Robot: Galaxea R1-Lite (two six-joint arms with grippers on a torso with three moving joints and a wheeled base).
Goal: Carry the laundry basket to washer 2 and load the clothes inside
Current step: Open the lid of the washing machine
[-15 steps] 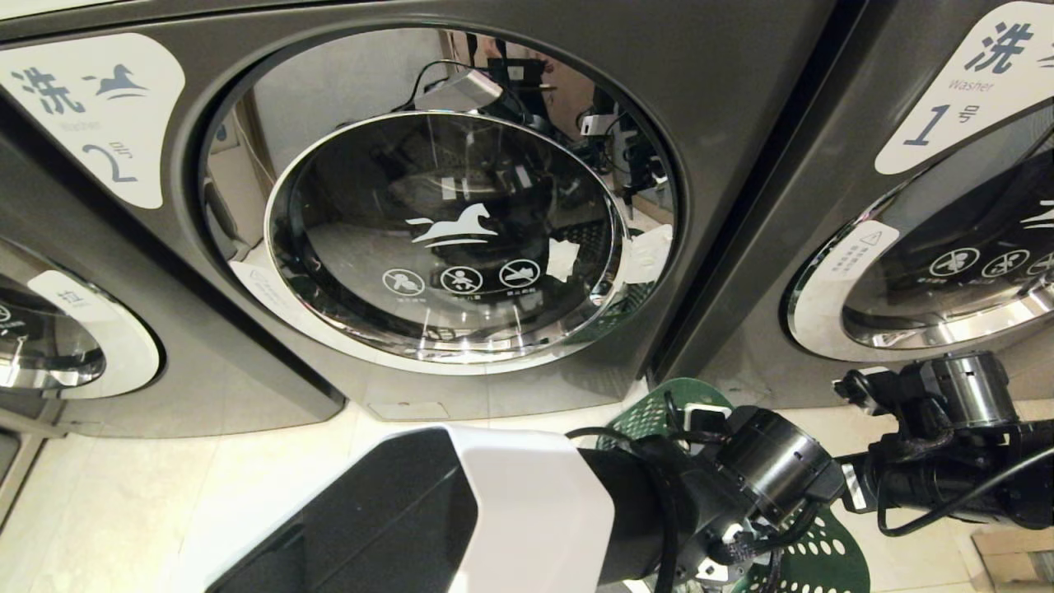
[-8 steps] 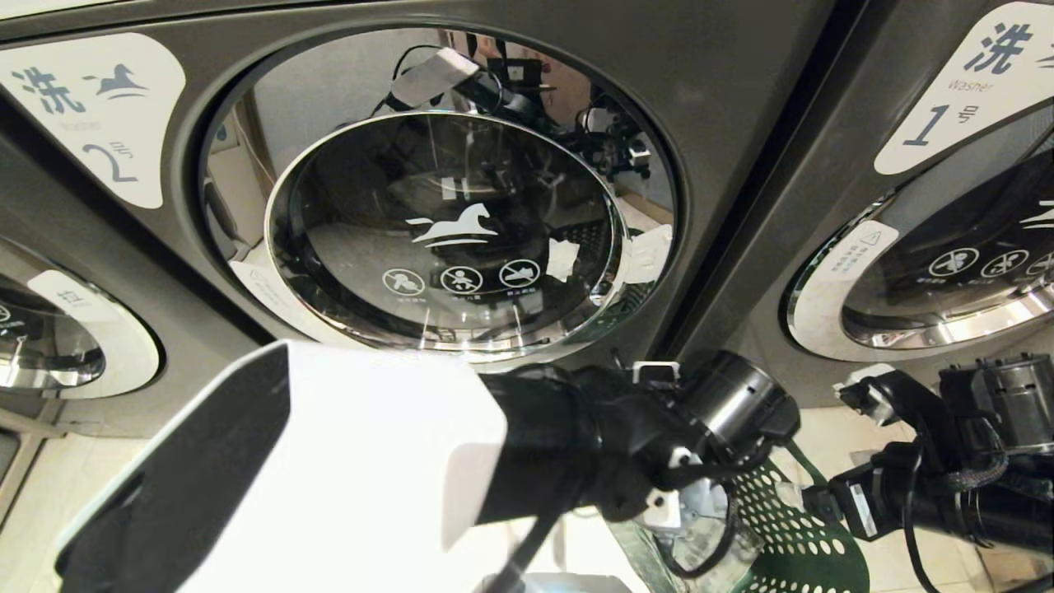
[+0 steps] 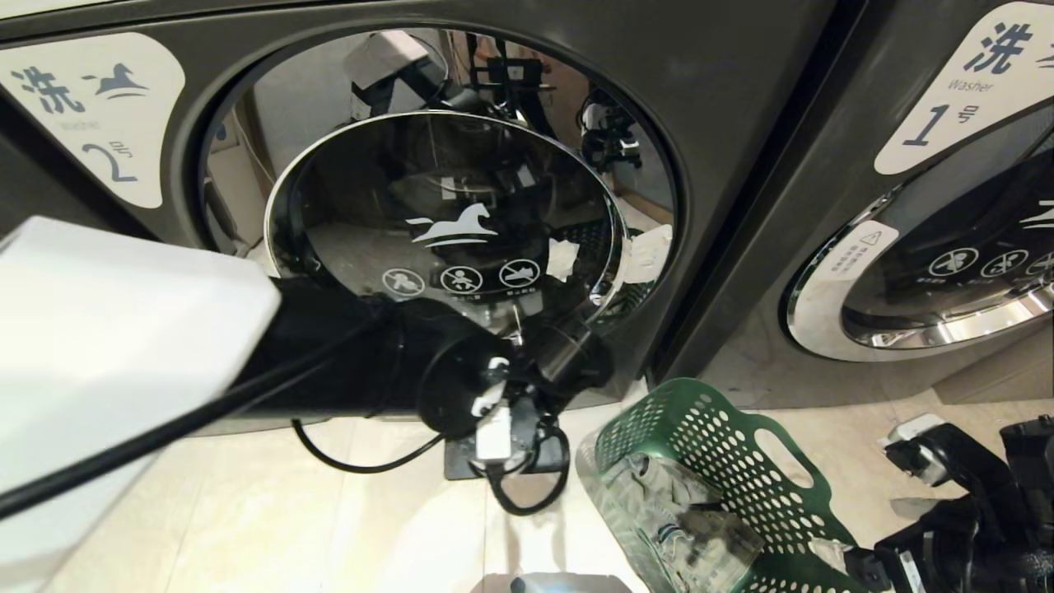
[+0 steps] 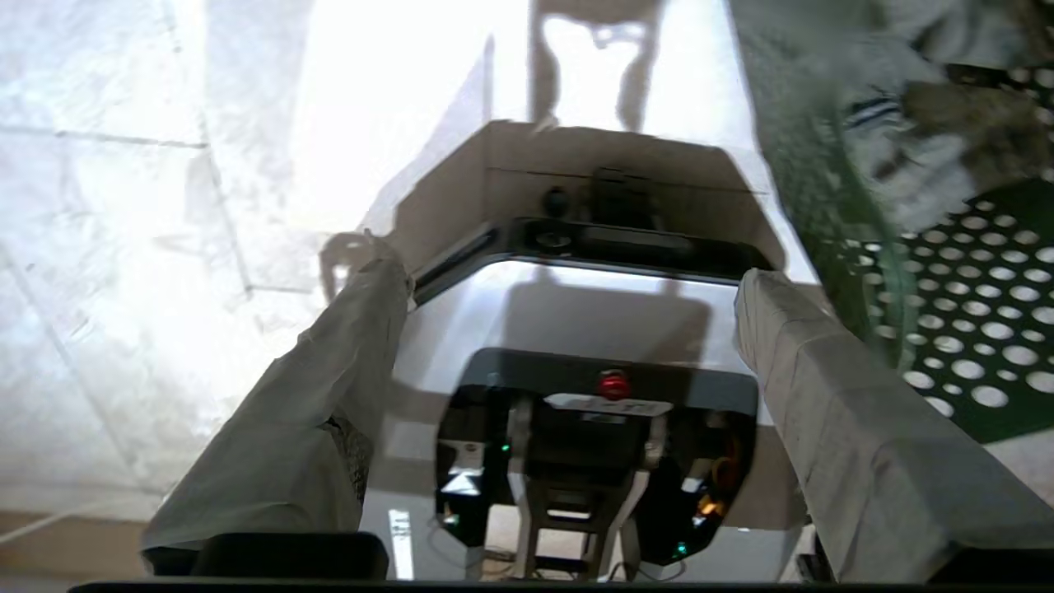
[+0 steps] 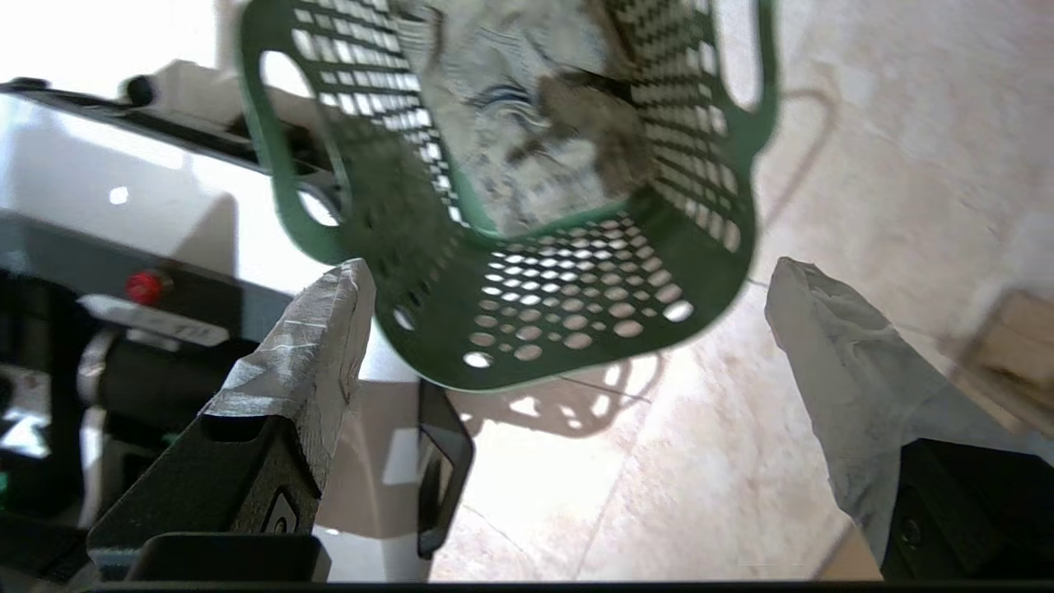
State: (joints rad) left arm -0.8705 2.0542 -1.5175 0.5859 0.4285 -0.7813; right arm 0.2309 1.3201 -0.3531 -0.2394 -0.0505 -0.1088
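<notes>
Both our pincers, left pincer [image 4: 568, 288] and right pincer [image 5: 568, 296], are wide apart and hold nothing. We see the green laundry basket [image 3: 741, 461] on the floor [image 3: 247, 511], clothes [image 3: 683, 511] inside, near washer 2 [image 3: 445, 231], whose door is shut.
</notes>
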